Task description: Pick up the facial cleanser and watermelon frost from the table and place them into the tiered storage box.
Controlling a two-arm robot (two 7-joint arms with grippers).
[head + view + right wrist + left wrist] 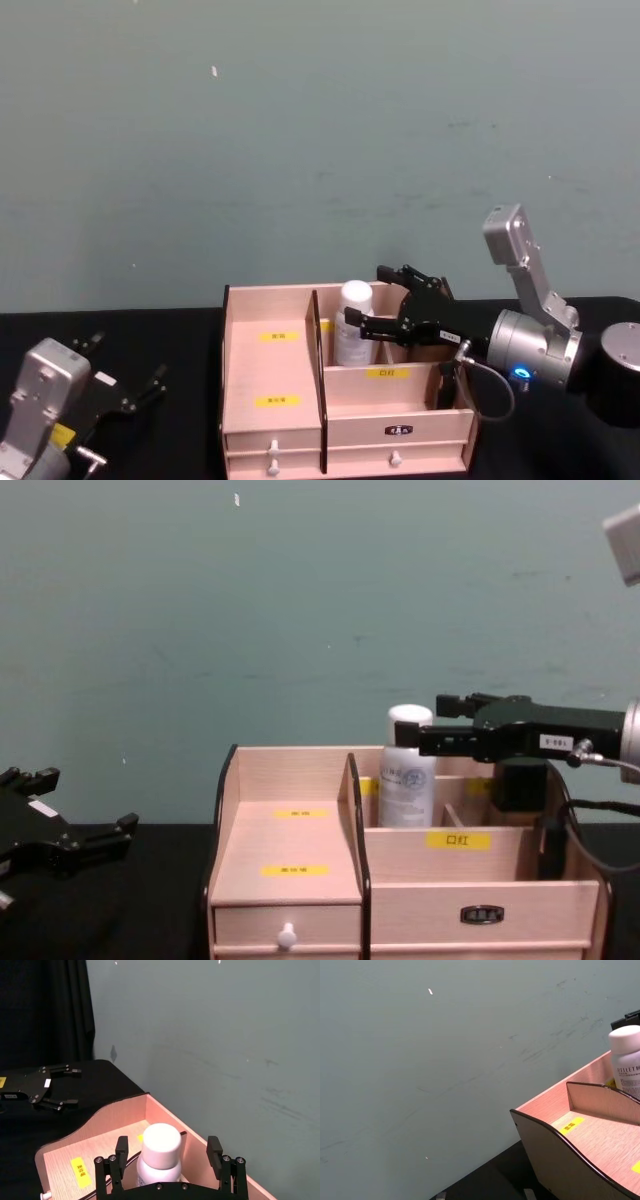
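Near left: my left pincer [128,362] hovers above the desk [180,340], spread open, empty. Tiered storage box [290,855] ahead. Facial cleanser [408,780] upright in its far compartment, right of the tall divider. My right pincer [167,1144] straddles the cap, wide, not touching. Cleanser placed, I judge; watermelon frost yet to do.

Below the right end effector [167,1146], the facial cleanser's [408,780] lower part is hidden behind the tiered storage box's [470,880] walls, so what it stands on cannot be told. The print on some of the yellow labels [456,840] is too small to read. The box's base is cut off by the chest view's edge. So is the left end effector [90,802], well apart from the right one.
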